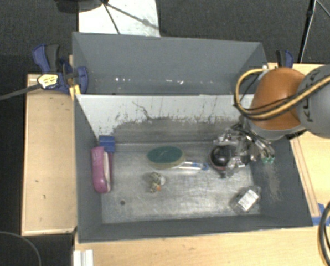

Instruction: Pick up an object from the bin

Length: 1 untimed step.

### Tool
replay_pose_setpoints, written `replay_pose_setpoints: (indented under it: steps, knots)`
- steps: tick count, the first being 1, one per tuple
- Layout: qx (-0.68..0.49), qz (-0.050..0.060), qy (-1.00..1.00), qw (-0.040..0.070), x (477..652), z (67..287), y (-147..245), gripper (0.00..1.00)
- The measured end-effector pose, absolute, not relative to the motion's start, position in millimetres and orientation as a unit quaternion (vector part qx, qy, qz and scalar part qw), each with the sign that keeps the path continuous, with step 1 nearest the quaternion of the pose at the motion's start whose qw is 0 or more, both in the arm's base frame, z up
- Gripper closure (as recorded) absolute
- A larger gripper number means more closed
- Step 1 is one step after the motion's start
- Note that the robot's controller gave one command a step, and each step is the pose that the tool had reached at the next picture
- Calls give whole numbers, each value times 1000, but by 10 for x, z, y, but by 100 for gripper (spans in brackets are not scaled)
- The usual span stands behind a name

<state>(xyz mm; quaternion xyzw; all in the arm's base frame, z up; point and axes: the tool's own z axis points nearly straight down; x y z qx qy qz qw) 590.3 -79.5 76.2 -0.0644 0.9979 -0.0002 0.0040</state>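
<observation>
Inside the grey metal bin (181,201), your gripper (231,160) hangs low over the floor at 3 o'clock, with the arm's orange cover (277,96) and looped cables behind it at 1 o'clock. A dark rounded shape (219,155) sits tight against the tool's 9 o'clock side. You cannot tell from this view whether the tool is apart, together or clamped on that shape.

A teal oval brush (165,155) lies near the bin's centre, its clear handle (191,166) pointing toward 3 o'clock and ending just beside the dark shape. A silvery packet (246,199) lies at 5 o'clock from the gripper, apart from it. A small crumpled metallic scrap (154,182) rests at 7 o'clock from centre. A pink oblong (101,169) lies along the wall at 9 o'clock, with a small blue block (106,143) at its 12 o'clock end.
</observation>
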Motion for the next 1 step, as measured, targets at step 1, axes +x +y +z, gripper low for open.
replay_pose_setpoints:
  steps: [1]
  knots:
    - [-68, -1, 998, 6, 5917, 2488, -854, 100]
